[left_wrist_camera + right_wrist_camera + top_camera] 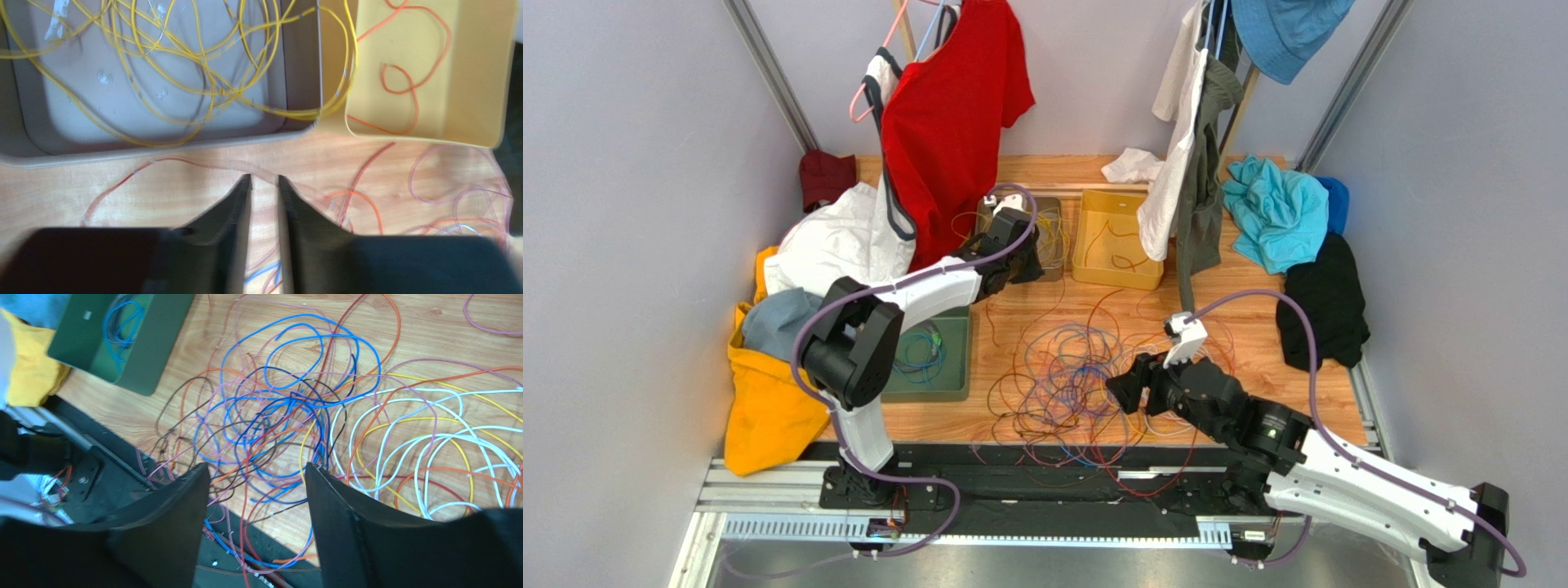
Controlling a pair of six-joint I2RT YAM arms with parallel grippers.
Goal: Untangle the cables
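Top view: the cables (1075, 380) lie as a loose tangle mid-surface (1247, 349), spilling toward its near edge. Sorted strands sit in the grey tray (1053, 245), yellow tray (1118, 276) and green tray (946, 386). The left claw (1020, 233) hovers at the grey tray, and the right claw (1127, 390) at the tangle's right side.

Left wrist: the left claw (264, 180) stands slightly apart and empty, just short of the grey tray's rim (153, 153). Yellow cables (184, 67) coil inside the tray.

Right wrist: the right claw (258, 471) is spread wide and empty above the knot. The wires look light, limp and springy, and likely to drag their neighbours. A free outer loop, such as the white cable (430, 447), seems a better pinch point than the dense centre.
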